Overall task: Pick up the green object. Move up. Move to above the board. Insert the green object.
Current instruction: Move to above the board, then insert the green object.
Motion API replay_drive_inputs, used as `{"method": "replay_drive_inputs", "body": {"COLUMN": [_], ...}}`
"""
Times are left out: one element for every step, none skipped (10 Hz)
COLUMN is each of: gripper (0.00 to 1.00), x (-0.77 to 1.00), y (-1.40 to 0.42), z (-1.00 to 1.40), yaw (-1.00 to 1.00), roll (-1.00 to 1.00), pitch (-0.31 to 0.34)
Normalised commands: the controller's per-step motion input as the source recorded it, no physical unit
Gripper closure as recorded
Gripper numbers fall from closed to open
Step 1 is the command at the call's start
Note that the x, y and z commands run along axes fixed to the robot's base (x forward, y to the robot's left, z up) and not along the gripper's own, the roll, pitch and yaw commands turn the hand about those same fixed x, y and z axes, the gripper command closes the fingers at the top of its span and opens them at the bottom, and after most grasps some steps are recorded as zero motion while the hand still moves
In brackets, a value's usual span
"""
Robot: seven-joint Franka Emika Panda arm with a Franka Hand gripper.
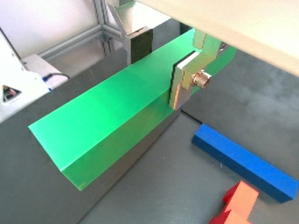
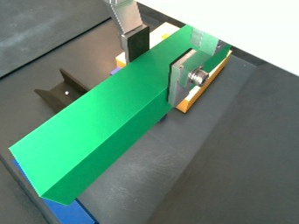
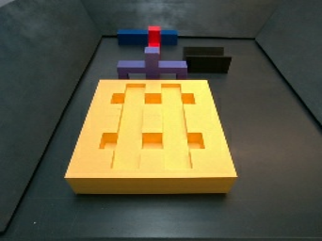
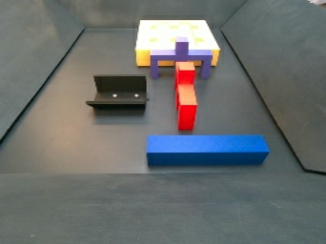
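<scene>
Green fills both wrist views: the green object [image 1: 111, 118] is a long bar held between the two silver fingers [image 1: 187, 77] of the gripper [image 1: 162, 54], which are closed on its two long sides near the middle. In this wrist view the blue block [image 1: 246, 161] and a red piece [image 1: 239, 203] lie on the dark floor below, so the bar seems to be lifted off the floor.

In a wrist view from the opposite side, the gripper [image 2: 158, 59] shows the same closed hold on the bar [image 2: 100, 127], with a corner of the board [image 2: 208, 77] under the far end and the fixture [image 2: 55, 87] on the floor beside.

In a side view the board [image 3: 153, 134] lies flat with its six square holes free, the purple cross-shaped block [image 3: 152, 67] just behind it. Neither the gripper nor the bar appears here.

In a side view from the far end, the board [image 4: 163, 38] is at the back, well apart from the blue block [image 4: 208, 150]; again no gripper.

I judge the step is the move to above the board. To do it well, keep the height, keep the bar level, and align its long axis with a groove before going down.
</scene>
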Motion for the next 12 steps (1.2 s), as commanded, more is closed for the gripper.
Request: {"method": "replay_drive_inputs", "body": {"gripper": [1.0, 1.0, 1.0, 1.0, 1.0, 1.0, 1.0, 1.0, 1.0, 1.0, 1.0, 1.0], "x": [0.8, 0.8, 0.83, 0.87, 0.86, 0.85, 0.88, 0.92, 0.94, 0.39, 0.18, 0.04], "y": [-1.4, -1.4, -1.4, -1.4, -1.4, -1.4, -1.4, -1.4, -1.4, -0.51, -0.18, -0.01], "z": [0.19, 0.18, 0.17, 0.18, 0.19, 0.19, 0.2, 0.2, 0.21, 0.09, 0.05, 0.0], "yaw": [0.16, 0.15, 0.14, 0.04, 0.03, 0.03, 0.02, 0.02, 0.01, 0.01, 0.01, 0.0], "roll": [0.07, 0.11, 0.13, -0.02, -0.02, 0.04, 0.0, 0.02, 0.02, 0.06, 0.06, 0.02], "pitch": [0.151, 0.187, 0.218, 0.203, 0.183, 0.151, 0.14, 0.157, 0.167, 0.184, 0.149, 0.013]}}
